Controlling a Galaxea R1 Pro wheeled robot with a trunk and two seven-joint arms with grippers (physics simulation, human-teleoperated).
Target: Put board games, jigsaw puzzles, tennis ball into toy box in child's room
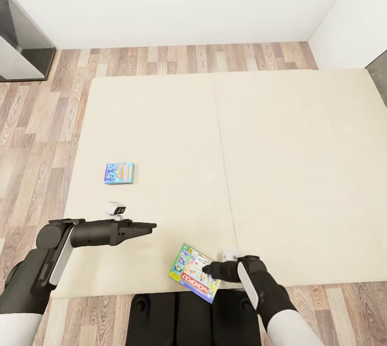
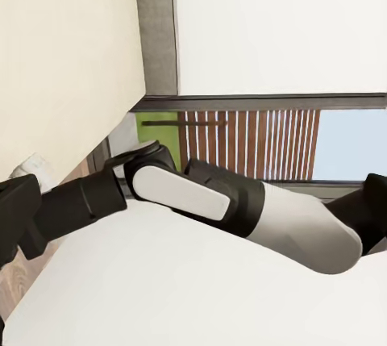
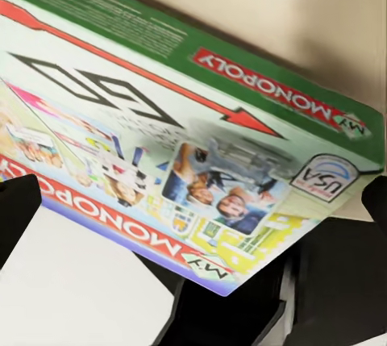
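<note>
The head camera looks steeply down from above the near edge of the bed (image 1: 161,120), taking in the whole mattress, the wood floor (image 1: 32,120) and the white wall behind. The left wrist camera faces sideways across the robot's body, towards the right arm (image 2: 210,201) and a window (image 2: 250,144) beyond. The right wrist camera sits very close above the green board game (image 3: 185,144), which the head view shares (image 1: 193,273) at the bed's near edge.

Black jointed arms, white shell panels; black base.
</note>
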